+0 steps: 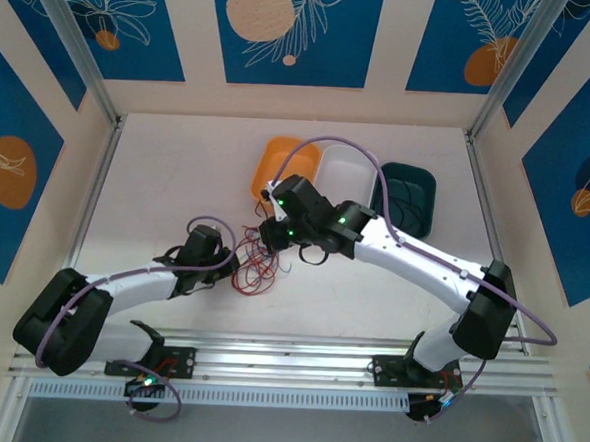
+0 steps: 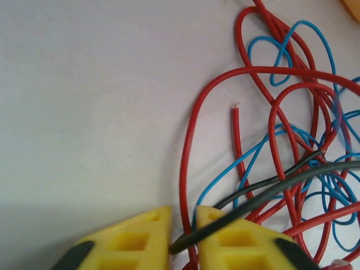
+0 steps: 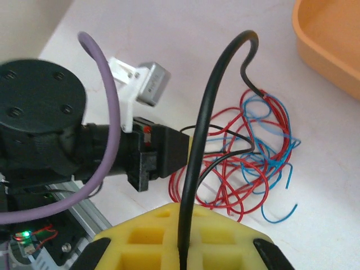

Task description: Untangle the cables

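The left gripper (image 2: 183, 225) was pinched almost shut on a red wire and a black one (image 2: 264, 190), which ran off toward 2 o'clock into the tangle. The right gripper (image 3: 183, 225) was clamped on one black cable (image 3: 198, 135), holding it up in an arch. The cables (image 1: 257, 271), red, blue and black loops too knotted to count, lay at 3 o'clock of the left gripper. Three trays sat beyond at 1 o'clock: orange tray (image 1: 265, 169), white tray (image 1: 346, 179), green tray (image 1: 422, 189).

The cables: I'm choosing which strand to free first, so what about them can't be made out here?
- Top view: cables too small to trace.
- Left wrist view: cables cut off by the right edge; black cable end hidden in left tool.
- Right wrist view: left arm hides the cables' left side.
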Robot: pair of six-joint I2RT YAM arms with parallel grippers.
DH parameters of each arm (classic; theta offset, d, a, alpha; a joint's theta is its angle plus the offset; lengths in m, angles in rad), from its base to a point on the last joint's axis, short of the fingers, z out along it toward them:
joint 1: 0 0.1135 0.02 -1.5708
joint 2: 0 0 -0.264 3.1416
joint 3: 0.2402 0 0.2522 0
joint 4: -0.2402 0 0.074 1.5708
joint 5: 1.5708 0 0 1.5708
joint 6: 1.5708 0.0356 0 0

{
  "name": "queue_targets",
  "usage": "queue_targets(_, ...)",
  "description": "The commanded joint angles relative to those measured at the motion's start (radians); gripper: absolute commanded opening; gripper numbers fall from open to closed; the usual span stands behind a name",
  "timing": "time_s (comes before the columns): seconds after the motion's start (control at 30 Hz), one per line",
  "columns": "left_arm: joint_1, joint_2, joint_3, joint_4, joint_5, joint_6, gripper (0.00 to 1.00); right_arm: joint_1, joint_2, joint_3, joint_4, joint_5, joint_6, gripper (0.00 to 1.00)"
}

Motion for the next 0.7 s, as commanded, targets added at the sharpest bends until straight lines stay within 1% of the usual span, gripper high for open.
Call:
queue_targets(0.0,-0.008,0.006,0.014,0.008,-0.037,-0.008,0.1,-0.018,-0.055,0.047,0.016,-0.034,-0.014,0.0)
queue_targets(0.1,-0.008,0.001,0.012,0.002,-0.051,-0.013,0.07,-0.035,-0.081,0.067,0.01,-0.033,-0.027,0.0)
queue_targets(0.2,-0.008,-0.006,0.008,-0.001,-0.063,-0.016,0.07,-0.062,-0.107,0.096,-0.011,-0.044,-0.034,0.0)
queue_targets(0.37,-0.008,-0.014,-0.002,-0.003,-0.086,-0.027,0.07,-0.112,-0.168,0.128,-0.019,-0.095,-0.049,0.0)
queue_targets(0.5,-0.008,-0.015,-0.003,-0.008,-0.102,-0.03,0.17,-0.157,-0.206,0.162,-0.019,-0.132,-0.056,0.0)
queue_targets(0.57,-0.008,-0.015,-0.003,-0.006,-0.103,-0.03,0.26,-0.171,-0.221,0.182,-0.019,-0.132,-0.068,0.0)
queue_targets(0.67,-0.008,-0.017,-0.005,-0.007,-0.109,-0.032,0.38,-0.182,-0.229,0.209,-0.019,-0.106,-0.086,0.0)
